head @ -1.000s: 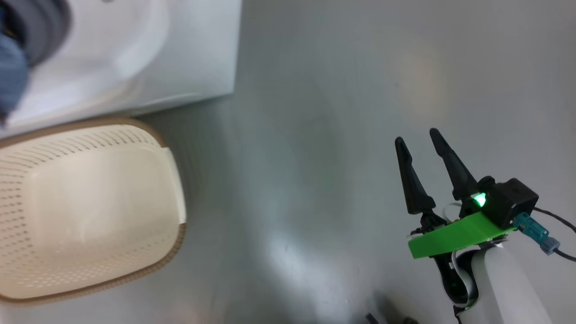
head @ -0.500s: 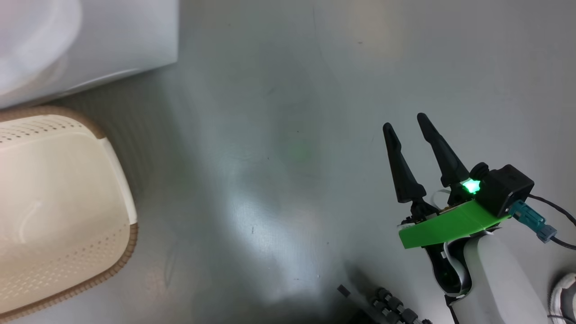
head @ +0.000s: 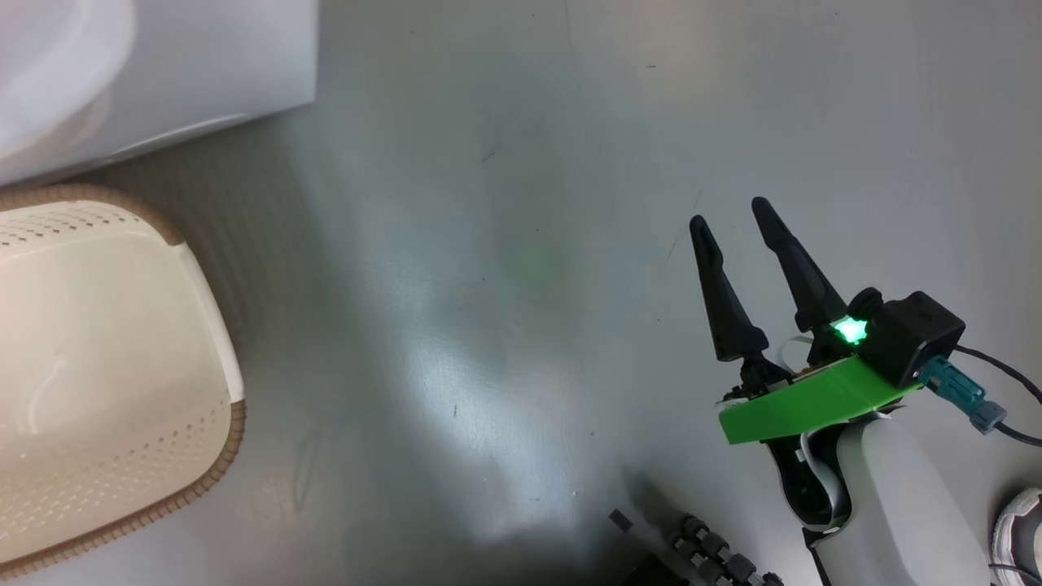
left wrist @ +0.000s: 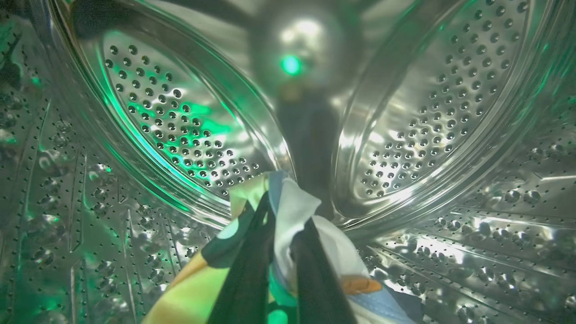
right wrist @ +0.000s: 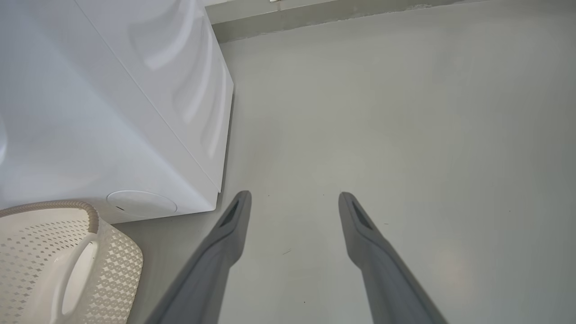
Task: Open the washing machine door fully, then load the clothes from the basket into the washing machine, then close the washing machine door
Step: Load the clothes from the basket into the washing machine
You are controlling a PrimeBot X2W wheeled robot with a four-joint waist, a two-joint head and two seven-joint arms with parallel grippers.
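The left pincer is clamped tight on the clothes, a blue, white and orange piece, deep inside the perforated steel drum of the washing machine. The right pincer hangs spread wide, holding nothing, above the grey floor, well apart from the cream basket beside the machine.

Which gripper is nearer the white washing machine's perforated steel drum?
Left. The left gripper is inside the drum, gripping patterned cloth; the right gripper hangs open above grey floor outside.

Glossy grey floor, white shoe at the head view's lower right
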